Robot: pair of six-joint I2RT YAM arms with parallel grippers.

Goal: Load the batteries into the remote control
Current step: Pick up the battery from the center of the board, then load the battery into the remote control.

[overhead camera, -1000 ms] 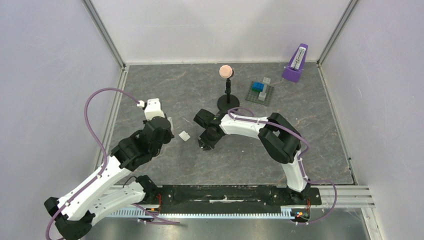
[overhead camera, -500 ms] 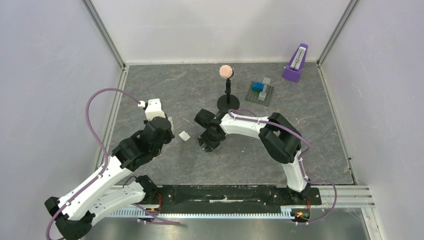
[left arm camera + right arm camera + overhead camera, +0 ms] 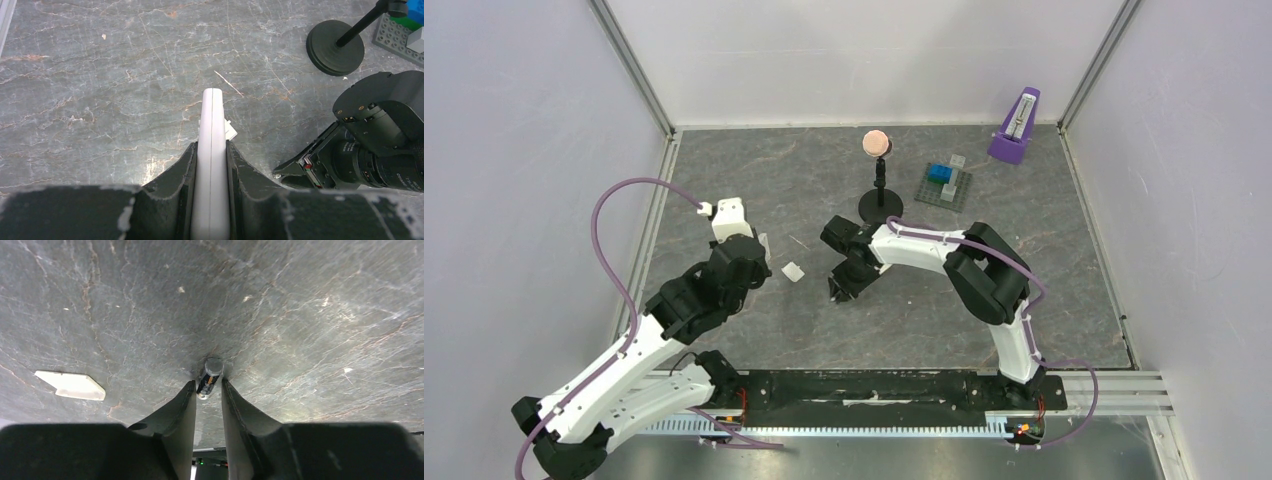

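White plastic remote control (image 3: 212, 112) is clamped on edge in the left gripper (image 3: 211, 148). Both dark fingers press flat against its broad sides, so the wrist view only gets the thin side with the seam running down it, and the handset sticks out well past the fingertips. From overhead that arm reaches to the left-centre of the grey marbled bench (image 3: 1064, 300). Over on the other arm, the right gripper (image 3: 208, 386) is closing on a small dark cylindrical battery (image 3: 209, 376) with a silvery cap, right at the fingertips. The battery leans a bit and its far end looks like it's touching the bench, though I can't say for sure. A little flat white plastic piece (image 3: 71, 385) lies on the bench between the two grippers, just beside the remote. Further back there's a black round-base stand with a pink ball on top (image 3: 879, 206), a grey studded plate with blue blocks (image 3: 943, 186) near it, and a purple metronome (image 3: 1016, 128) in the far right corner.
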